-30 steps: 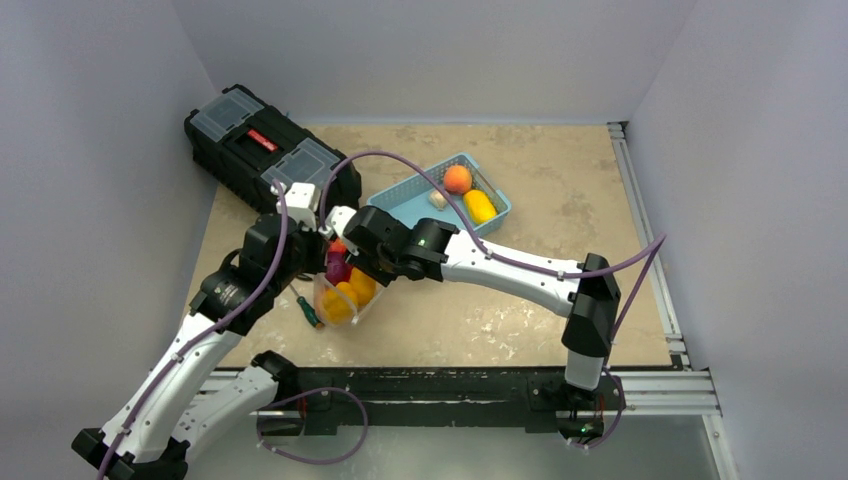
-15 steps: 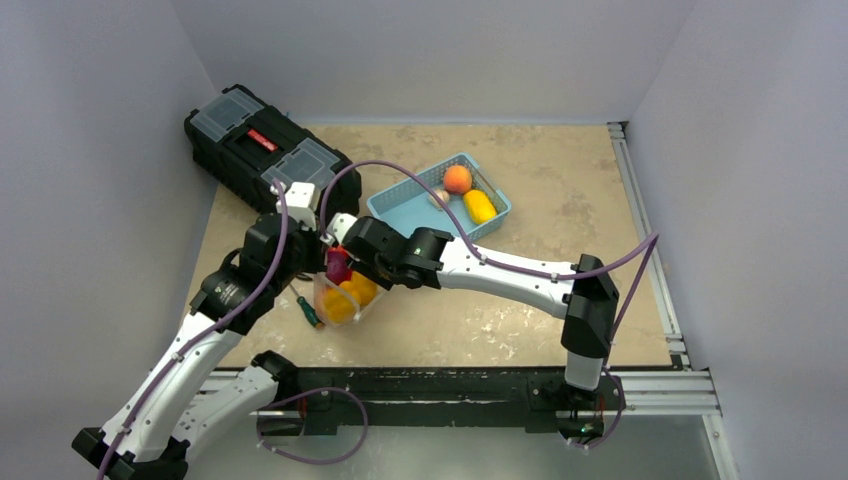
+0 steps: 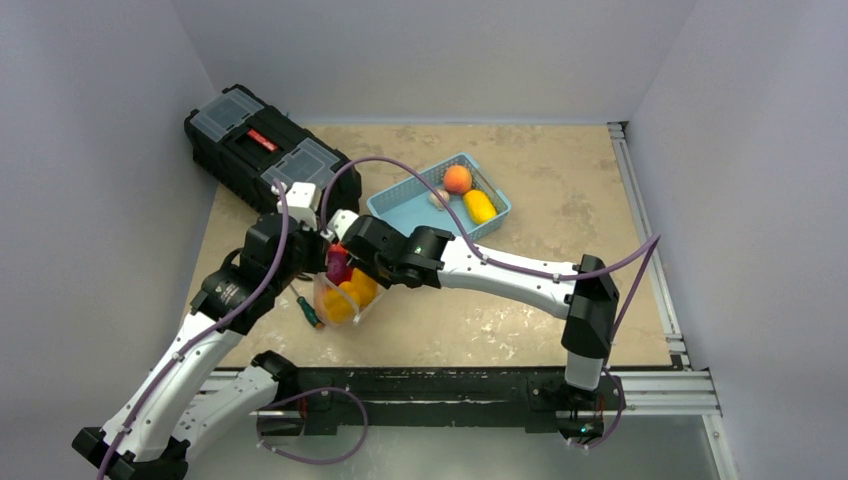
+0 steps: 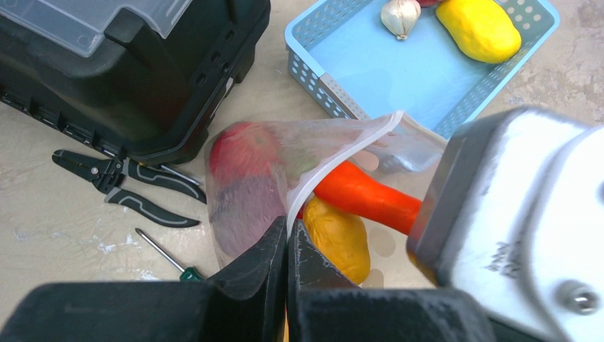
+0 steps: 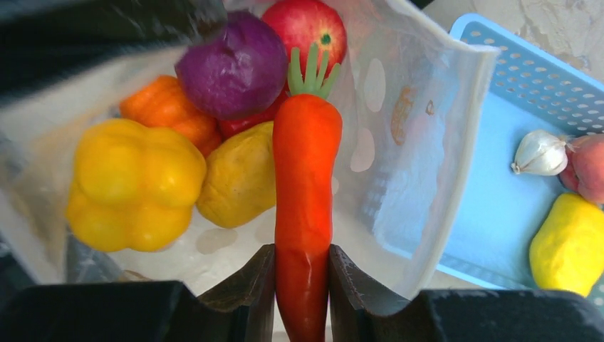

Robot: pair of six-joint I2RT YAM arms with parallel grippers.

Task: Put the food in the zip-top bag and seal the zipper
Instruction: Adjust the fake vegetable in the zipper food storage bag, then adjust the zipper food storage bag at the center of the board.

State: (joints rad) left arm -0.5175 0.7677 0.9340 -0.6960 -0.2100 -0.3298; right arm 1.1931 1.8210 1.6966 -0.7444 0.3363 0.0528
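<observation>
Glare and crinkles blur the clear floppy plastic bag [image 5: 427, 128] at the centre of the right wrist view, yet a yellow toy pepper [image 5: 132, 185], purple onion [image 5: 238, 68] and red apple [image 5: 306, 25] show inside. The right gripper [image 5: 302, 269] is clamped on a long orange toy carrot [image 5: 305, 178]. Its green top reaches into the bag mouth and its lower tip is cut off by the frame. The left gripper [image 4: 288, 235] is pinched together on the bag's rim strip [image 4: 335, 160]. From above, both wrists cover only the upper edge of the bag. The light blue perforated basket [image 5: 527, 71] is cropped at the right.

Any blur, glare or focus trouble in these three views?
Top view: evenly lit, sharp, soft shadows. Left wrist: bag sharp, own jaws soft at the bottom edge. Right wrist: carrot crisp, pale glare patches on the bag, dark blur at top left.
</observation>
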